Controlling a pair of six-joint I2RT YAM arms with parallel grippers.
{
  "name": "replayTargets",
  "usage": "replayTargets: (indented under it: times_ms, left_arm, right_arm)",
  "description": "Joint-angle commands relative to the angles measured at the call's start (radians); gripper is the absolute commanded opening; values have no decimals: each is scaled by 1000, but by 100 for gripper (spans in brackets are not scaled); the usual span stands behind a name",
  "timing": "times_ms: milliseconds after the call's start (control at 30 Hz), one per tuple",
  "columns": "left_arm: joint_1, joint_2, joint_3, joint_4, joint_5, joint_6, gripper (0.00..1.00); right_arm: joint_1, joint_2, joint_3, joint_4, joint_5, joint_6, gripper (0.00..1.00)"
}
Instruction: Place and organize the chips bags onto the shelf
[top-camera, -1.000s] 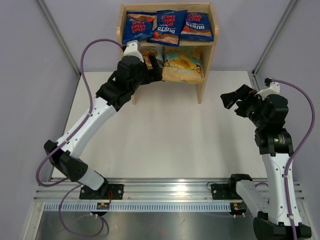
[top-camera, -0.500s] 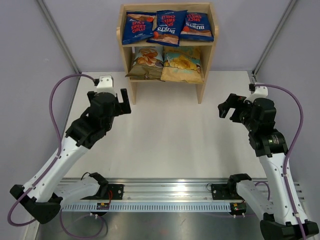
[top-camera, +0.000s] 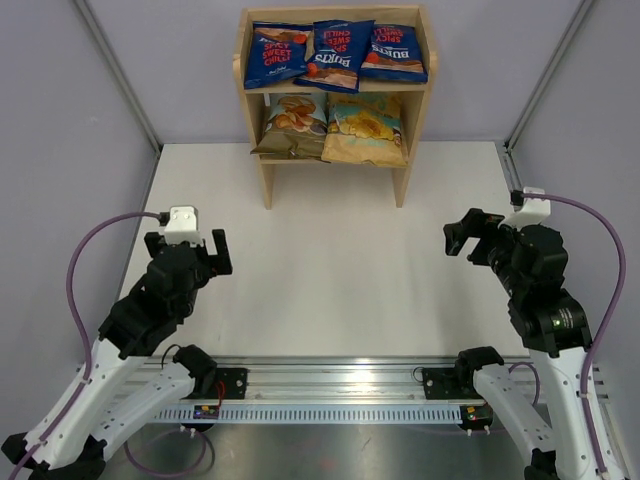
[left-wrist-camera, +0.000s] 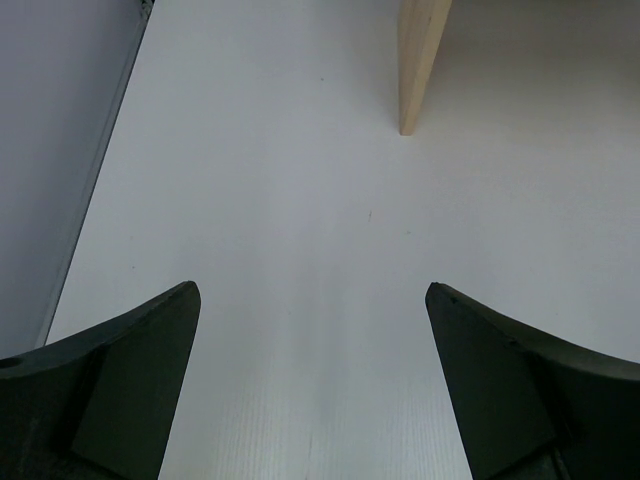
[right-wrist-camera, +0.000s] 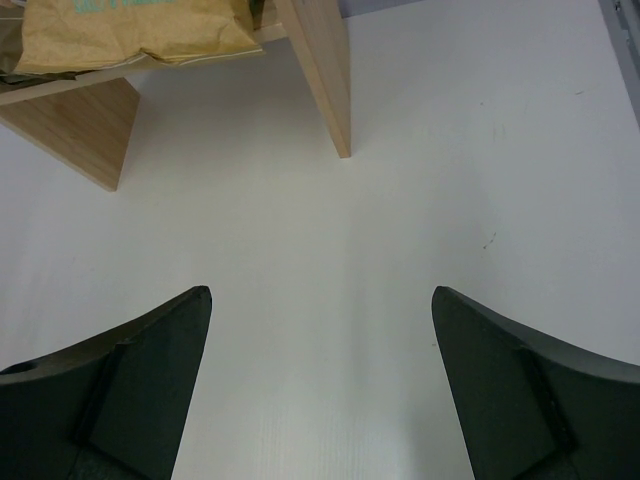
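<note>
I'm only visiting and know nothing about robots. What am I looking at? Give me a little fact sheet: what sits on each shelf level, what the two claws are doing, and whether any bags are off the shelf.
Top tier: three dark blue bags side by side on the shelf
Lower tier: brown bag on the left, tan-yellow bag beside it on the right
Left gripper: open, holding nothing, above the table
Right gripper: open, holding nothing, above the table
Bags off the shelf: none in view
</note>
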Motion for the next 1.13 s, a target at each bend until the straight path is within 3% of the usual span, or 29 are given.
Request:
replayTargets:
  times_ms: [0, 133, 500, 1100]
  left_arm:
    - [2, -28, -65, 1, -21, 2, 99]
    - [19, -98, -144, 80, 64, 18, 99]
    - [123, -133, -146, 83, 75, 17, 99]
    - [227, -143, -184, 142, 203, 49, 99]
  right_arm:
    - [11, -7, -10, -34, 70, -9, 99]
    - [10, -22, -53, -22, 43, 11, 100]
    - [10, -128, -137, 27, 116, 80, 99]
    - [10, -98, -119, 37, 101, 87, 99]
